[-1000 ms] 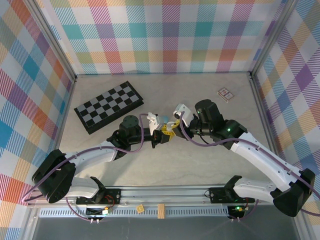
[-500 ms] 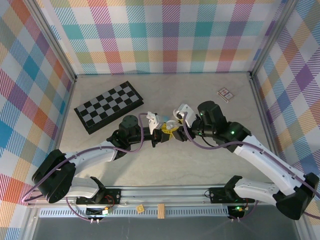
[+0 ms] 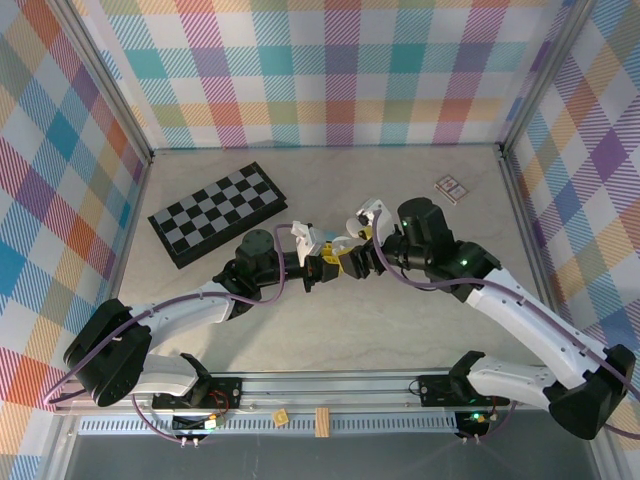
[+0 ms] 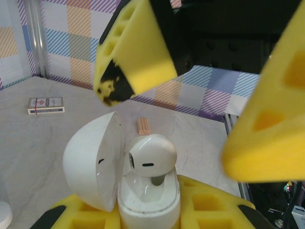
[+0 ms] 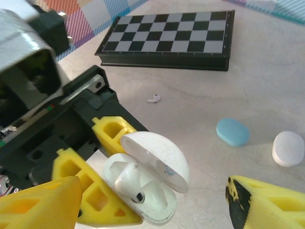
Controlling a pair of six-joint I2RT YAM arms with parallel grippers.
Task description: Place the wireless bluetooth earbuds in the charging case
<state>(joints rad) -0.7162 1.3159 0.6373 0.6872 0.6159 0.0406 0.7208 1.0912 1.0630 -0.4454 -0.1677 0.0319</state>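
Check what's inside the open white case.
One white earbud sits in the case, stem down, head poking above the rim. Anything else in there is hidden behind it and the lid.

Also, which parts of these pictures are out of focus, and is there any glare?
Left wrist: the right arm's yellow fingers, close to the lens, are blurred; the earbud is sharp. Right wrist: those same fingers are soft at the bottom corners; the chessboard is crisp. Top external: even light, no glare.

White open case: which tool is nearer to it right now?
Left. The left tool is shut on the case, holding its base. The right tool is open, spread either side of it without touching.
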